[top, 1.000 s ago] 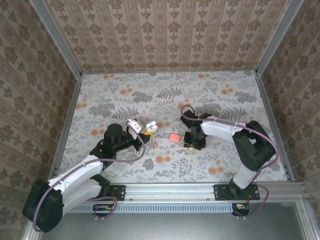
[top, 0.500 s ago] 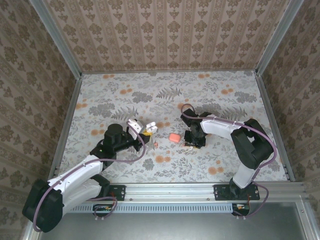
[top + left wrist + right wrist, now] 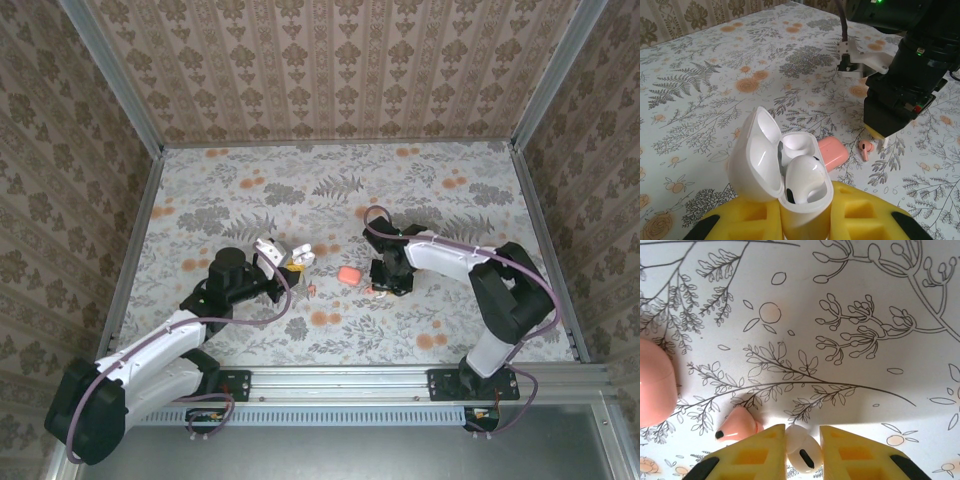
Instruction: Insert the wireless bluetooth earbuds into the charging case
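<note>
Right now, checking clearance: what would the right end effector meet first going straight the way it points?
Likely the table, close below: the right end effector points down, shut on a white earbud, a pink earbud beside.

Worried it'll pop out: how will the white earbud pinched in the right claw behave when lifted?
Probably slippery: the white earbud looks glossy and rounded where the right claw pinches it, so it might squirt out. Likely very light, being tiny beside the pink case. If dropped, it could roll.

Open white case (image 3: 758,152) seemingly holds a white earbud (image 3: 803,176); pink earbud (image 3: 866,149) lies nearby.
</note>
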